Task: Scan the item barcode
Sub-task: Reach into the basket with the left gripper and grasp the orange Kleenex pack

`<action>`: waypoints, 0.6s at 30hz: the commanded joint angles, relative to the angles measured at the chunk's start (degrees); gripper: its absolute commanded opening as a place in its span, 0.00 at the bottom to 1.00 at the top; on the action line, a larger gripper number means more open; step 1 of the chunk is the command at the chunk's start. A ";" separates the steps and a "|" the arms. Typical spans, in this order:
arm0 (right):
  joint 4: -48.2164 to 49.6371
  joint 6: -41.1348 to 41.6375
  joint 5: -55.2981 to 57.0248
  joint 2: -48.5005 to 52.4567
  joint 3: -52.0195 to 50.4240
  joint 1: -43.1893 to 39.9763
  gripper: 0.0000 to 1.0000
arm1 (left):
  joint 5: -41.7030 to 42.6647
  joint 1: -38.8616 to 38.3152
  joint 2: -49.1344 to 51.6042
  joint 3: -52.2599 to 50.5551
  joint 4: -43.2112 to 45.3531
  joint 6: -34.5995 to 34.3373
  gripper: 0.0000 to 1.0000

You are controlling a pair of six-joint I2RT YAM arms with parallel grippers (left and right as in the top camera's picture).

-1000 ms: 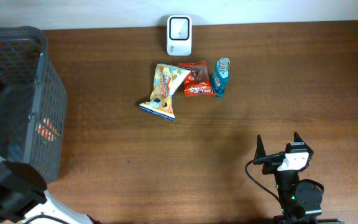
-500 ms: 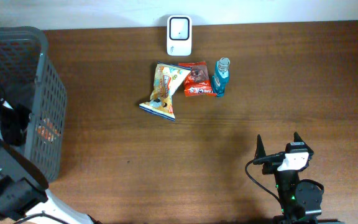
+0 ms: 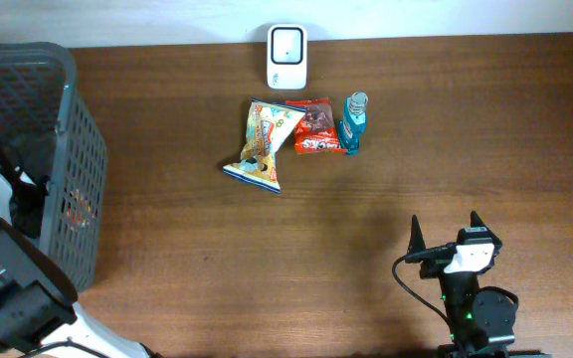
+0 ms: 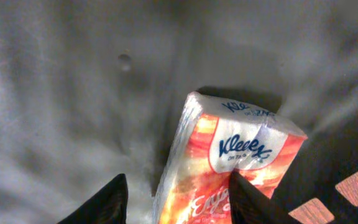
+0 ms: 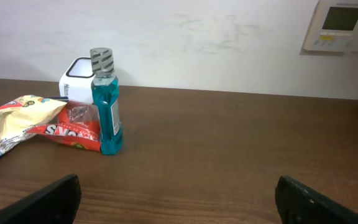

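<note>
Left gripper (image 4: 178, 190): fingers straddled Kleenex pack (image 4: 229, 155) inside grey basket (image 3: 80, 169), nine o'clock; grip could not be told. Right gripper (image 5: 178, 202): jaws stood wide, five o'clock.

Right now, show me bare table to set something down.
Bare wood between the basket and the snack bags, and the wide stretch from the bottle down to the right gripper. Crowded: bags, bottle and scanner bunched at the far edge.

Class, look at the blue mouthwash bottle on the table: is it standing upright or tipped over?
Upright: the mouthwash bottle stands on its base on the table, grey cap on top.
</note>
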 commanded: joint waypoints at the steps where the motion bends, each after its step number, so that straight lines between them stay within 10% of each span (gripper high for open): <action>1: -0.22 -0.37 -0.11 -0.42 -0.52 -0.37 0.98 | 0.00 -0.07 0.09 -1.14 0.31 0.26 0.34; 7: -0.22 -0.37 -0.11 -0.42 -0.52 -0.37 0.98 | 0.28 -0.04 0.07 -1.14 0.22 0.26 0.00; 18: -0.22 -0.37 -0.11 -0.42 -0.52 -0.37 0.98 | 9.42 -0.09 -23.08 16.50 -3.65 0.28 0.00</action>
